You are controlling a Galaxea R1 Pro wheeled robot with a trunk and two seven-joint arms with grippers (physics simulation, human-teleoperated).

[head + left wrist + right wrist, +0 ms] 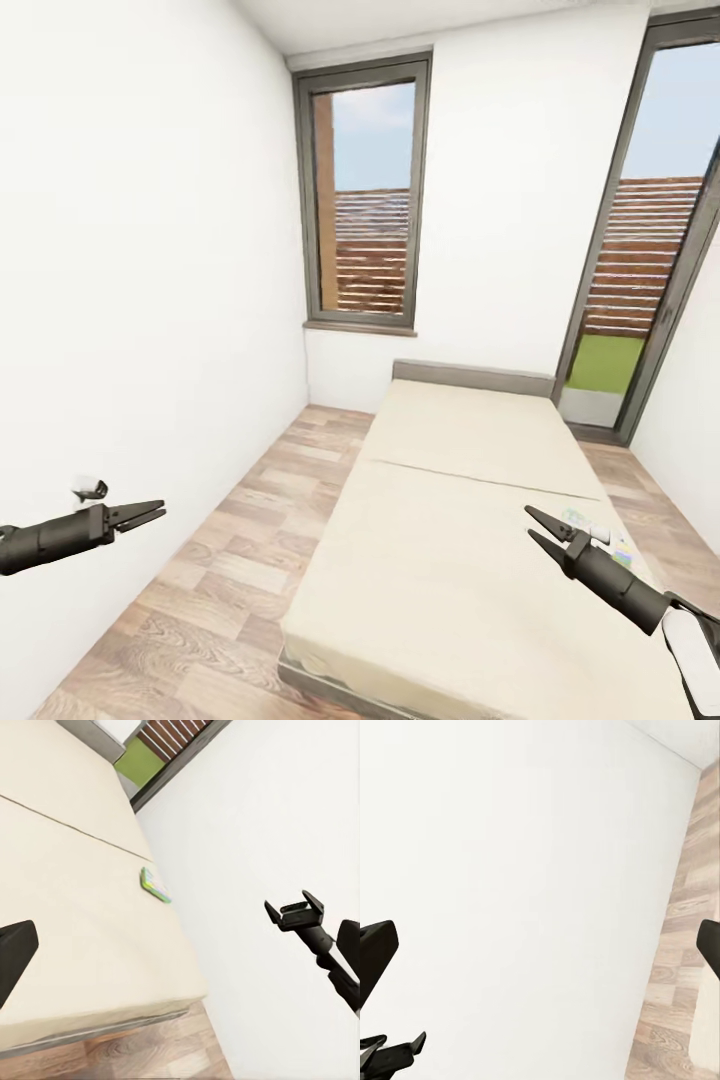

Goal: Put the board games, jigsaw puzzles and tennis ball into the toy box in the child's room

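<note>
1. Across the head view's centre runs the bed (450, 520), a plain beige mattress on a grey frame. A board game (600, 532) lies flat at its right edge, pale with green and blue print, partly behind the right gripper (537, 529), whose fingers are spread. At lower left, the left gripper (150, 514) is parted too, holding nothing. No lettering is legible. White walls, wood-plank floor (250, 520) and two tall grey-framed windows (365, 195) enclose the room.
2. Left wrist view: the board game (155, 885) sits beside the mattress edge near a white wall.
3. Right wrist view: white wall at left, plank floor (682, 945) at right.
</note>
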